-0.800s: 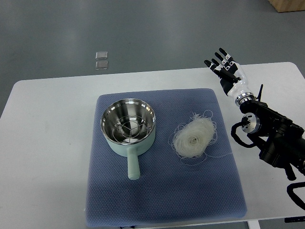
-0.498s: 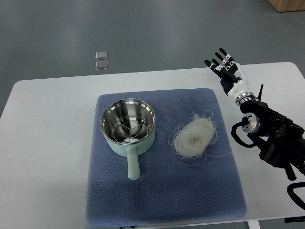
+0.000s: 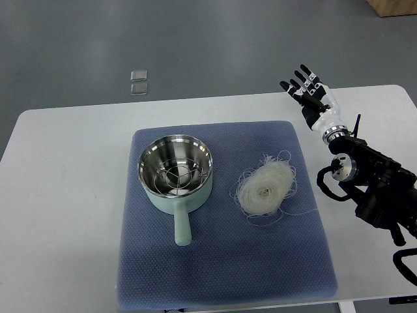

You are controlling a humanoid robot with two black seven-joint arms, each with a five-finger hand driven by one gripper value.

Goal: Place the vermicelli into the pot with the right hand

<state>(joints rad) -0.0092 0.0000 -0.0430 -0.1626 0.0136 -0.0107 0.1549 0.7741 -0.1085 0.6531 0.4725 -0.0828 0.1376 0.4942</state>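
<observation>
The right robot hand (image 3: pixel 311 98) is raised near the far right edge of the white tabletop (image 3: pixel 65 195), its fingers (image 3: pixel 301 79) spread apart and pointing away from the robot, holding nothing. Its white wrist joins a black arm (image 3: pixel 371 189) that runs in from the picture's right edge; the arm's lower part is cut off at the right and bottom borders. The palm side of the robot hand is hard to make out from this angle. The vermicelli (image 3: pixel 264 190), a pale round nest with loose strands curling outward, lies on the right half of a blue mat (image 3: pixel 221 274), well apart from the robot hand and just beside the pot (image 3: pixel 176 173). The pot is mint green outside, steel inside, with a wire rack at its bottom, and its handle points toward the robot. It sits on the mat's left half, not touching the noodles. The mat's near edge reaches the tabletop's near edge. Bare tabletop shows left of the mat and between the mat's right edge and the arm. Two small clear squares (image 3: pixel 138 82) lie on the grey floor beyond the tabletop.
</observation>
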